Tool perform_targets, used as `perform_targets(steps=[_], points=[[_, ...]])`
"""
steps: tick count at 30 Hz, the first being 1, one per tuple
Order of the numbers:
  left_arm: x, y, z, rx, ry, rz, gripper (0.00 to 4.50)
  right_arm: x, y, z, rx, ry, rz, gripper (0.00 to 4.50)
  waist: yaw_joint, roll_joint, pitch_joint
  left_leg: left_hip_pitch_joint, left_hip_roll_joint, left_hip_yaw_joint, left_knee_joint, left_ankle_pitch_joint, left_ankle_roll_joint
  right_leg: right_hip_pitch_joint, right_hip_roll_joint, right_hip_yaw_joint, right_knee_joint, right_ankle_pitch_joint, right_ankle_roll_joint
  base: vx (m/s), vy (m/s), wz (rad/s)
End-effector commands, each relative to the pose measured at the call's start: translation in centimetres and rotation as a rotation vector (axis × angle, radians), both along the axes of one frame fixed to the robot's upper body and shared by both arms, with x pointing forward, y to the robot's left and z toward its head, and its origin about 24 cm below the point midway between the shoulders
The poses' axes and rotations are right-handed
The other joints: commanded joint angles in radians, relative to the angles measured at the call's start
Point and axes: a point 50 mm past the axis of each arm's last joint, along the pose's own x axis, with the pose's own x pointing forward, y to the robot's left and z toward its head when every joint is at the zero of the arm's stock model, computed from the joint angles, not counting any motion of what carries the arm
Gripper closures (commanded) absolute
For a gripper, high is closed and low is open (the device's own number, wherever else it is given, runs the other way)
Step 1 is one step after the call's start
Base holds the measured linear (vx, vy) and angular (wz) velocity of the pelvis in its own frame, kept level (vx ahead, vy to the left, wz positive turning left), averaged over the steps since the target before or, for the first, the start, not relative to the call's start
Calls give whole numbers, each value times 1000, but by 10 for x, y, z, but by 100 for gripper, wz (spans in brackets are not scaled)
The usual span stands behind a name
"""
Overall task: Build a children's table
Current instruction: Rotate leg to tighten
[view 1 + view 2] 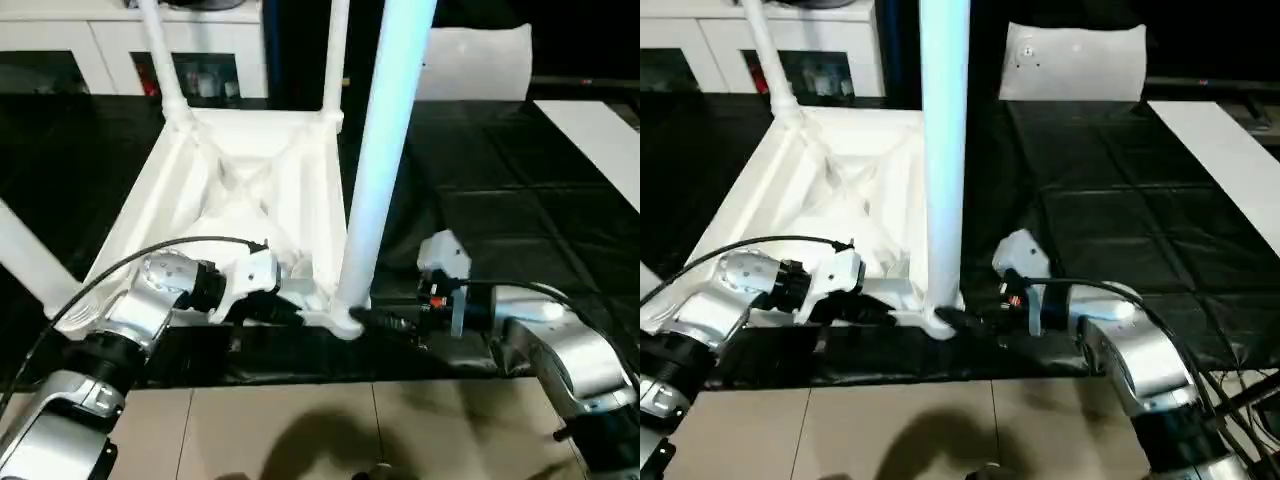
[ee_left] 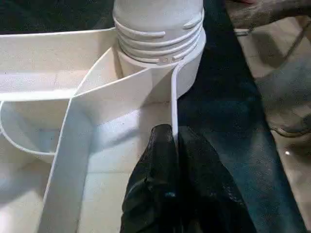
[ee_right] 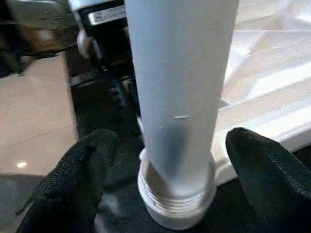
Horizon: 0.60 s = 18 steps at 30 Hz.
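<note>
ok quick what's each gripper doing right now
left gripper: shut on the tabletop rim.
right gripper: open, fingers either side of the near leg.

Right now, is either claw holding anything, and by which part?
The left claw is pinched shut on the tabletop's thin side wall near the corner socket. The right claw holds nothing: its fingers stand open on either side of the near leg's base.

The upturned tabletop (image 1: 250, 200) carries upright legs; the nearest leg (image 1: 385, 150) stands at its front corner.
</note>
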Motion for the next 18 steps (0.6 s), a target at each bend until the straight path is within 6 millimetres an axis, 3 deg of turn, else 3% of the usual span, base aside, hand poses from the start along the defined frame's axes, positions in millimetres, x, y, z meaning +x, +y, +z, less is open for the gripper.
perform_targets(steps=[1, 6, 8, 18], points=[[-7, -7, 0, 22, 8, -103, 450, 1, 2, 2, 11, 4, 74, 80, 6, -6, -71, -17, 41, -1, -69, 23, 85, 75, -81, 55, -63, 48, -269, 0, 0, 0], [-11, -11, 3, 30, 11, -157, 450, 8, 5, 1, 0, 0, 131, 128, 13, 0, -72, -12, 44, 0, -69, 23, 83, 71, -83, 55, -62, 39, -280, 0, 0, 0], [-12, -11, 3, 31, 11, -167, 450, 9, 5, 1, -7, -2, 146, 152, 18, -5, -71, -14, 43, 1, -70, 25, 81, 71, -82, 53, -61, 39, -279, 0, 0, 0], [-13, -9, 0, 32, 33, -143, 450, 8, 9, -4, -2, 75, 267, 239, 26, -9, -73, -15, 42, 2, -68, 35, 82, 72, -82, 52, -60, 43, -273, 0, 0, 0]])
